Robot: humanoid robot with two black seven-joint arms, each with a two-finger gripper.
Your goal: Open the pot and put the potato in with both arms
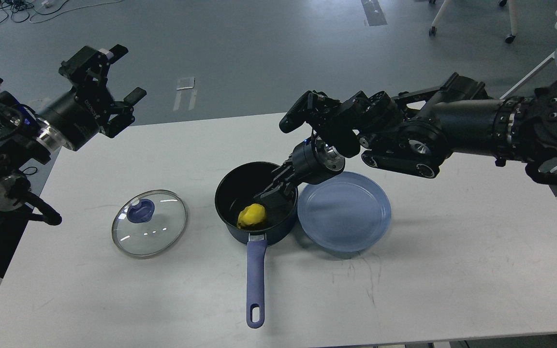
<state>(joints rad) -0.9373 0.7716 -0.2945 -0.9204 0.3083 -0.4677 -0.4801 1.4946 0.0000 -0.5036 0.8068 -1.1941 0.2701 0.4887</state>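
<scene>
White table (452,270) fills the lower frame, grey floor behind it. The pot (254,200) sits uncovered at centre frame, its long blue-purple handle pointing toward the bottom edge, the hole at its tip nearest the viewer. The potato (252,216) lies inside the pot, on the black bottom, against the near wall just above where the handle joins. The right arm comes in from the right edge, elbows over the plate, and angles down and left so that the right gripper (273,193) is dipped into the pot's mouth, directly upper right of the potato; its fingers are dark against the black interior, so I cannot tell whether they are spread or closed, nor whether they touch the potato. A shallow round blue plate (344,212) stands just right of the pot, rim touching or nearly touching the pot's wall. The glass lid (149,223), blue knob up, lies flat on the table left of the pot, clearly apart from it. The left gripper (121,108) hangs in the air at upper left of the frame, above the table's far left corner, jaws spread and holding nothing.
</scene>
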